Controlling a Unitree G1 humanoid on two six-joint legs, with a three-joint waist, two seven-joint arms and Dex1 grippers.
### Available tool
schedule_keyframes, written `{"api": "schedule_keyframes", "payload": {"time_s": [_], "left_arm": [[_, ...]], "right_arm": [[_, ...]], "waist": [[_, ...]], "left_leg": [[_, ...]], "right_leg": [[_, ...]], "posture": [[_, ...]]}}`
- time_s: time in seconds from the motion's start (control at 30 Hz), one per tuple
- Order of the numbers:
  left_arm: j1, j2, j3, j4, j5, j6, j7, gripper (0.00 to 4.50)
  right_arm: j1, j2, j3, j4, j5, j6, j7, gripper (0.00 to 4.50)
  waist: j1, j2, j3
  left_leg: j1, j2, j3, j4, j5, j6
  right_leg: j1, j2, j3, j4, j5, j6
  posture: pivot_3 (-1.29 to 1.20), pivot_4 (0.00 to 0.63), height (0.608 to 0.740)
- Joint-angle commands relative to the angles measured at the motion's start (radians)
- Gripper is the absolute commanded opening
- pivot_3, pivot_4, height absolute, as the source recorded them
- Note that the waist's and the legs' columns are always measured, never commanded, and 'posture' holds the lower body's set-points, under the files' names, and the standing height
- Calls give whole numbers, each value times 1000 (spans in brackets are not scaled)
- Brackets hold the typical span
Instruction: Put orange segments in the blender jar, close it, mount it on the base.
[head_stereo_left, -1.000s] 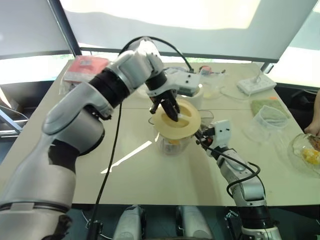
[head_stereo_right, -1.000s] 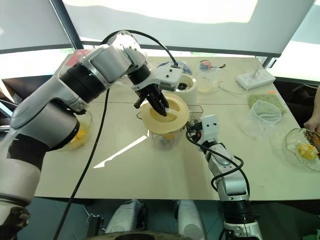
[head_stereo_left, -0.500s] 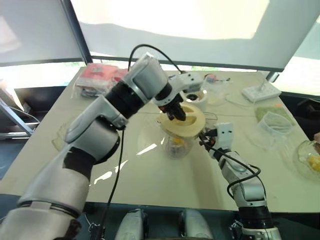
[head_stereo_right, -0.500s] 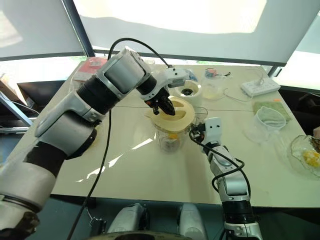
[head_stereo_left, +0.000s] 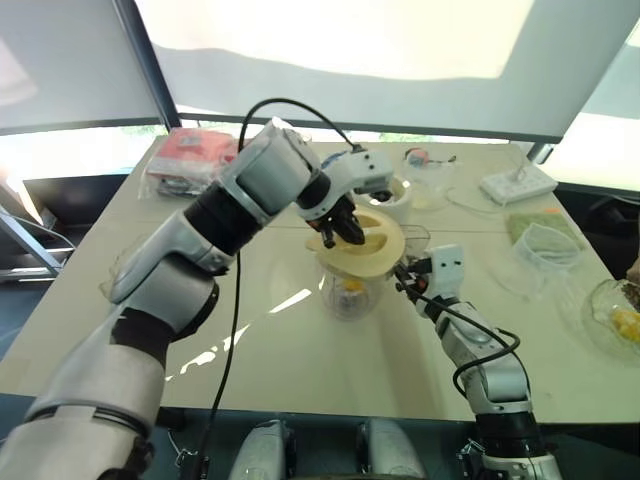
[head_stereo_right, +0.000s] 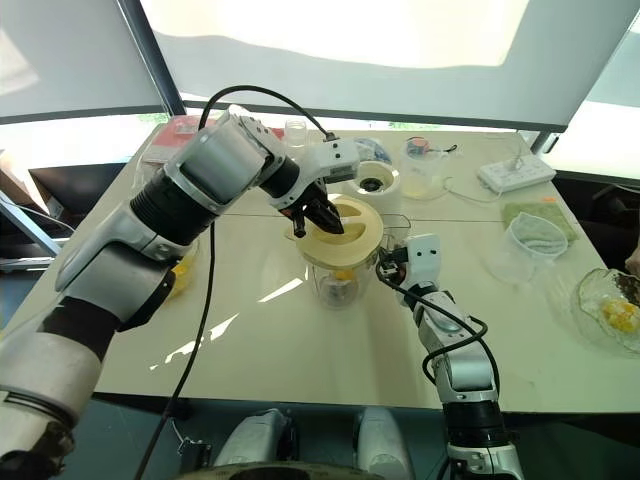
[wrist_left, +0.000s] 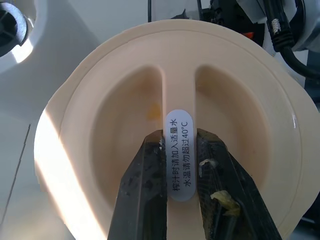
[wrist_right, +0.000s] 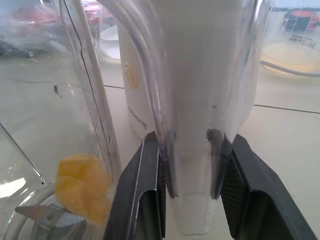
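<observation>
atop the jar (head_stereo_right: 335, 283), left jaws grip the lid (wrist_left: 178, 90); right jaws clamp the handle (wrist_right: 192, 100).

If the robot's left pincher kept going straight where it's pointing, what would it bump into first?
The cream lid. The left gripper pinches the lid's middle ridge and points down into it, so it would press into the lid's hollows right away. The blender jar sits beneath that.

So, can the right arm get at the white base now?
Probably not yet: the right gripper is shut on the jar handle, and the base stands behind the jar, over which the left gripper holds the lid.
</observation>
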Motion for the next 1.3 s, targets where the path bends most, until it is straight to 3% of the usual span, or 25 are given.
{"api": "schedule_keyframes", "payload": {"time_s": [0.03, 0.27, 0.33, 0.5, 0.63, 0.8, 0.9, 1.0, 1.07, 1.2, 1.3], "left_arm": [[113, 52, -188, 32, 47, 40, -27, 745], [82, 81, -124, -40, 59, -9, -1, 4116], [76, 88, -86, -75, 79, -85, 37, 4116], [-56, 78, 179, -224, -61, -65, 24, 4116], [-148, 86, 310, -155, -85, -127, 83, 4116], [-182, 93, 484, -26, -84, -254, 251, 4116], [-39, 138, 554, -66, -70, -329, 340, 4116], [200, 269, 511, -248, -77, -363, 254, 4116], [337, 311, 534, -357, -117, -341, 244, 4116], [551, 308, 631, -501, -203, -285, 301, 4116], [775, 305, 745, -596, -270, -309, 329, 4116]], "right_arm": [[-10, -5, -66, -51, 15, -37, -12, 889], [0, -8, -70, -58, 15, -40, -10, 889], [5, -9, -71, -63, 13, -40, -8, 889], [29, -22, -83, -74, 19, -39, 2, 889], [39, -32, -95, -72, 26, -34, 15, 889], [42, -53, -121, -75, 40, -18, 26, 889], [42, -52, -160, -162, 80, 28, -2, 889], [42, -93, -187, -339, 134, 150, 2, 889], [22, -130, -218, -457, 202, 254, 3, 889], [-74, -186, -340, -618, 374, 448, -29, 889], [-283, -328, -481, -606, 505, 606, -53, 889]], "waist": [[-3, 1, 0], [0, -2, 4], [-1, 0, 8], [5, 1, 27], [6, 1, 30], [6, 1, 31], [6, 2, 31], [-1, 8, 35], [2, -1, 43], [5, -6, 51], [1, -2, 53]], "left_leg": [[0, 0, 0, 0, 0, 0], [-2, 0, 0, -1, 0, 0], [-4, 0, 0, -2, 0, 0], [-13, 0, 0, -1, 1, 0], [-38, -1, 1, 0, 4, -6], [-39, -3, 2, -1, 4, -5], [-38, -3, 2, -1, 4, -5], [-36, -2, 4, -1, 4, -5], [-37, -2, 5, 0, 6, -8], [-39, 0, 3, 0, 7, -11], [-37, 0, 4, 1, 8, -11]], "right_leg": [[0, 0, 0, 0, 0, 0], [-3, 1, -1, 0, -1, -1], [-4, 1, -1, 0, -1, -1], [-10, 2, 0, 2, -1, -2], [-35, 7, -1, 7, 3, 2], [-35, 6, 0, 5, 1, 6], [-34, 5, 0, 6, 1, 6], [-34, 5, 1, 7, 1, 6], [-38, 6, 2, 12, 1, 6], [-40, 6, 1, 17, 1, 5], [-39, 5, 1, 17, 2, 4]], "posture": [[0, 150, 740], [0, 150, 740], [0, 150, 740], [0, 150, 740], [0, 150, 740], [0, 150, 740], [0, 150, 740], [0, 150, 740], [0, 150, 740], [0, 150, 740], [0, 150, 740]]}}
